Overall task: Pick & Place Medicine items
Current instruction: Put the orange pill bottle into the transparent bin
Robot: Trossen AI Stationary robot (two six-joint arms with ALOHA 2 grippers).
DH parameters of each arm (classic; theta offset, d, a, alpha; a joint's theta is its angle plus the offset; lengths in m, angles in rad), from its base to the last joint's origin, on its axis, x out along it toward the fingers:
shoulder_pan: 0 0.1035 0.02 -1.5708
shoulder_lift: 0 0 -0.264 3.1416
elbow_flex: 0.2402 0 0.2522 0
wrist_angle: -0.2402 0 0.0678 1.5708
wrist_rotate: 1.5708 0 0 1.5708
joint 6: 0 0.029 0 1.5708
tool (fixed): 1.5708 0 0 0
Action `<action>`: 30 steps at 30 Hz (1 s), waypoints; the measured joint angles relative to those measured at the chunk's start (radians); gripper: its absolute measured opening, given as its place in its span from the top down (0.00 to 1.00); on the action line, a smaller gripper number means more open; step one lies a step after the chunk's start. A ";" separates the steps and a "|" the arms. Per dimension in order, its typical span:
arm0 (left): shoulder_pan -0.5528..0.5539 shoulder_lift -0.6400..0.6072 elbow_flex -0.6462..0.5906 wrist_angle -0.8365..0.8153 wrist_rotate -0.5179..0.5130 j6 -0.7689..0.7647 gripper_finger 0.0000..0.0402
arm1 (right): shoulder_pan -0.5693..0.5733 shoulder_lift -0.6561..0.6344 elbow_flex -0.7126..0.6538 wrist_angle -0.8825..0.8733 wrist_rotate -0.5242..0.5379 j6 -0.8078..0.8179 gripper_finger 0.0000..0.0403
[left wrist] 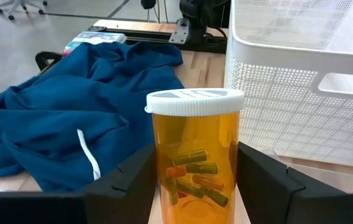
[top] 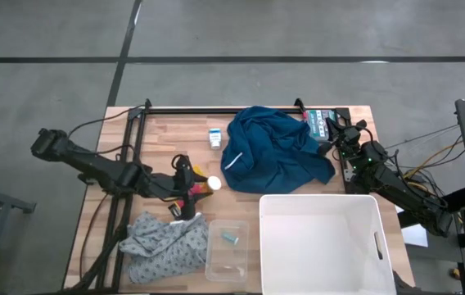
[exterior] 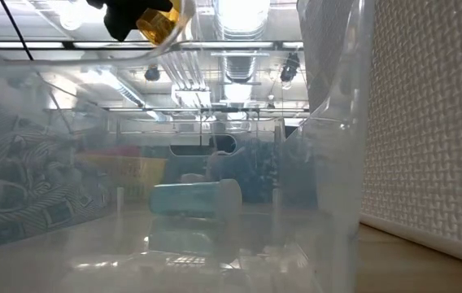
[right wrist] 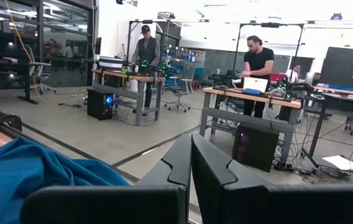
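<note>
The orange-amber pill bottle (left wrist: 195,168), white-capped with capsules inside, sits between the fingers of my left gripper (left wrist: 195,208) near the table's middle (top: 202,185), left of the blue cloth. The low view shows the bottle (exterior: 156,23) high above the table top. The small white bottle with a blue label (top: 214,137) lies flat on the table by the cloth's far left edge. My right gripper (right wrist: 191,168) is shut and empty, waiting at the table's far right corner (top: 331,131). My left gripper pinches the bottle's amber body (left wrist: 164,180) between its two fingers, one finger (left wrist: 127,183) on each side, below the white cap (left wrist: 195,101). The fingers come slanting down from the table's left. The bottle stands upright in the hold, lifted clear of the table.
A crumpled blue cloth (top: 273,154) covers the table's middle. A white mesh basket (top: 322,270) fills the near right. A clear plastic tub (top: 227,260) holding a small teal item (top: 230,238) sits near the bottle, beside a grey cloth (top: 163,246). People work at benches behind (right wrist: 257,68).
</note>
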 joint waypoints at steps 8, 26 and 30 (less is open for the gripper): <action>-0.018 0.000 0.000 0.003 0.061 0.017 0.51 | 0.000 0.000 0.000 0.000 0.000 0.000 0.98; -0.154 0.000 0.000 0.028 0.113 0.069 0.50 | 0.000 0.000 0.000 0.000 0.000 0.000 0.98; -0.194 0.000 0.000 0.028 0.115 0.069 0.50 | 0.000 0.000 0.000 0.000 0.000 0.000 0.98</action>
